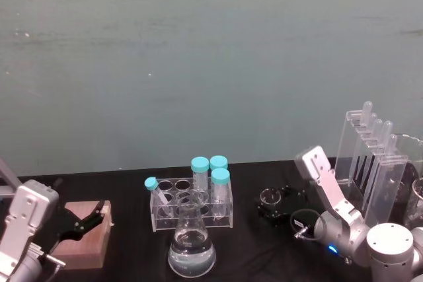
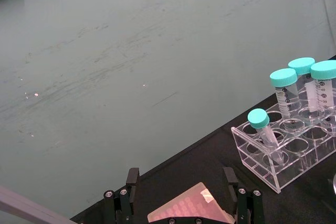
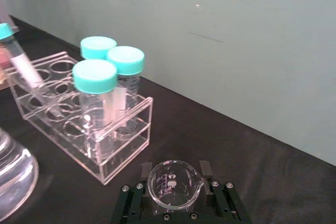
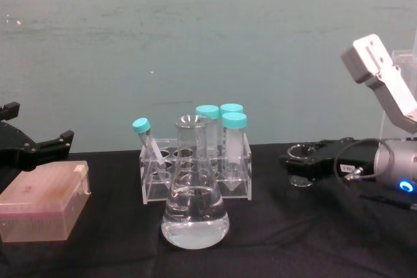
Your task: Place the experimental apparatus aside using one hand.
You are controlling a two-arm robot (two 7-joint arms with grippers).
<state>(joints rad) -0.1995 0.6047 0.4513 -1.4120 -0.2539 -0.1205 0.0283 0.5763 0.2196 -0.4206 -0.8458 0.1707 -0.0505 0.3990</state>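
My right gripper [image 3: 174, 170] is shut on the small glass beaker [image 3: 173, 188], which stands upright between its black fingers just over the black table. From the head this beaker [image 1: 269, 197] is right of the tube rack, with the right gripper [image 1: 276, 208] reaching in from the right. The conical flask [image 1: 191, 246] with clear liquid stands at the front centre; it looks tall in the chest view [image 4: 194, 206]. At the far right rises the tall acrylic stand with pipettes [image 1: 370, 163]. My left gripper [image 2: 181, 176] is open, parked over a pink box [image 2: 191, 209].
A clear rack [image 1: 192, 209] with teal-capped tubes stands behind the flask, close to the beaker's left. The pink box [image 1: 82, 234] lies at the front left. Another glass vessel [image 1: 418, 206] shows at the right edge. A grey-green wall backs the table.
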